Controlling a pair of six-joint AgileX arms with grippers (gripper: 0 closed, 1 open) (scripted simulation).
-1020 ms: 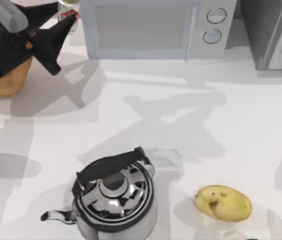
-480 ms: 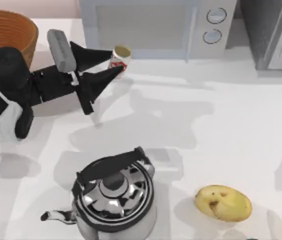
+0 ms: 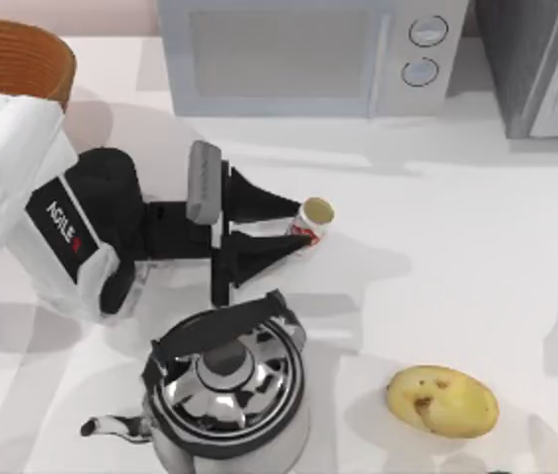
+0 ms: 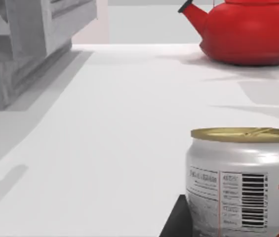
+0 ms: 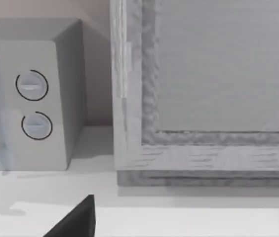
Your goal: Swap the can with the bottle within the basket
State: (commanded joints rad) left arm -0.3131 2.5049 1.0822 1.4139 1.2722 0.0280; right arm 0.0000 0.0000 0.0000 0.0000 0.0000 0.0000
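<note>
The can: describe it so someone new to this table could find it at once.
Start at the big white microwave at the back of the table, then come forward toward the shiny kettle. Between them, the left gripper holds the can in its black fingers. It is a tiny white cylinder with a red label and dull gold top, far smaller than the kettle and unlike the lumpy yellow potato.

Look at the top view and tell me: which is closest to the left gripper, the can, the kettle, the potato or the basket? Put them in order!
From the left gripper:
1. The can, between its fingers.
2. The kettle, just below, near the front edge.
3. The potato, front right.
4. The basket, far back-left corner.
</note>
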